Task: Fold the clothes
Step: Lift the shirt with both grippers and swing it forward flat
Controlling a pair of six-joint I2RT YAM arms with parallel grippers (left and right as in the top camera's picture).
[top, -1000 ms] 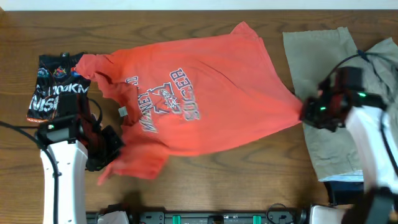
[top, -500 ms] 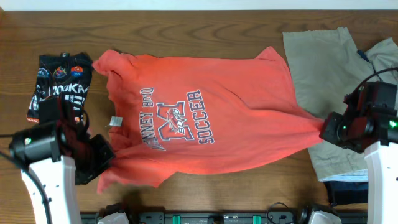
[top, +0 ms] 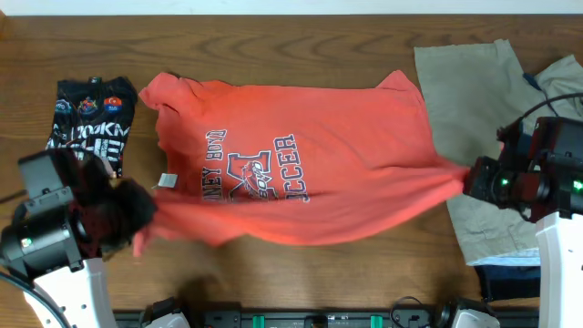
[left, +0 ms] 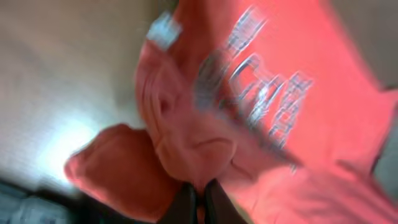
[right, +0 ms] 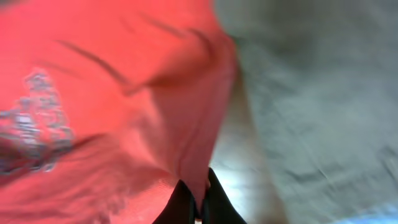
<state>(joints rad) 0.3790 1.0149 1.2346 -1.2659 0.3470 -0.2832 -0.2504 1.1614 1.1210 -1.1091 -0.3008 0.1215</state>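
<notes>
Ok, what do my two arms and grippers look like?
The left arm and right arm each have a white, rounded lower link and a black wrist housing. Green lights glow on the right wrist; a thin black cable loops above it. Both grippers' fingers look dark and slim.

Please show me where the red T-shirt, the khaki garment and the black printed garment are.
red T-shirt (top: 355, 155), overhead view, plain cloth to the right of the chest print.
khaki garment (top: 469, 91), overhead view, its flat upper part.
black printed garment (top: 91, 114), overhead view, its middle.
</notes>
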